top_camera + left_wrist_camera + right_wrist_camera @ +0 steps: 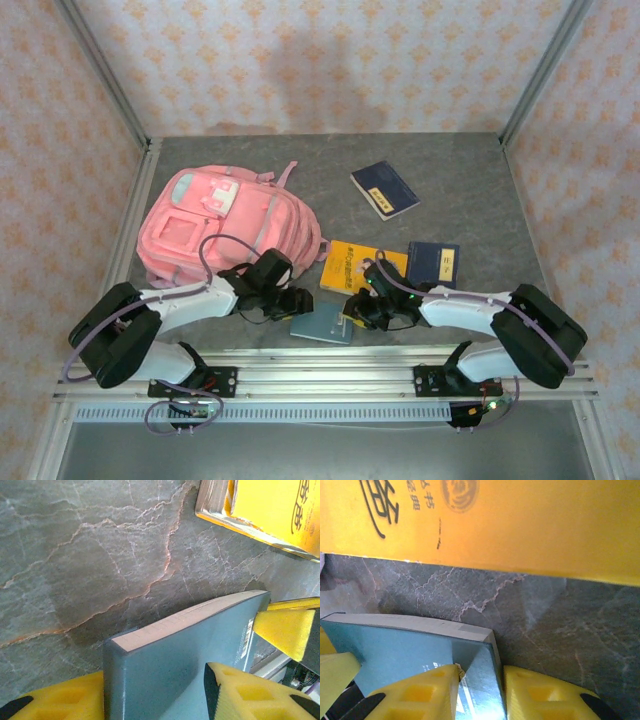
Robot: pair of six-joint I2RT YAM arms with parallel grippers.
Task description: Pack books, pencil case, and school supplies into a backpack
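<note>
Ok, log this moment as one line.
left gripper: straddling thin teal notebook | right gripper: straddling its corner | flat yellow book: on table beside

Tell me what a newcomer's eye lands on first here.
The big pink backpack on the left of the table dominates. Next, the left gripper and right gripper meet at the near edge, jaws straddling the same teal notebook, with a bright yellow book just beyond.

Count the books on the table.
4: labelled navy book far back; yellow book mid-table; labelled navy book to its right; teal notebook at the near edge. Others may be hidden.
</note>
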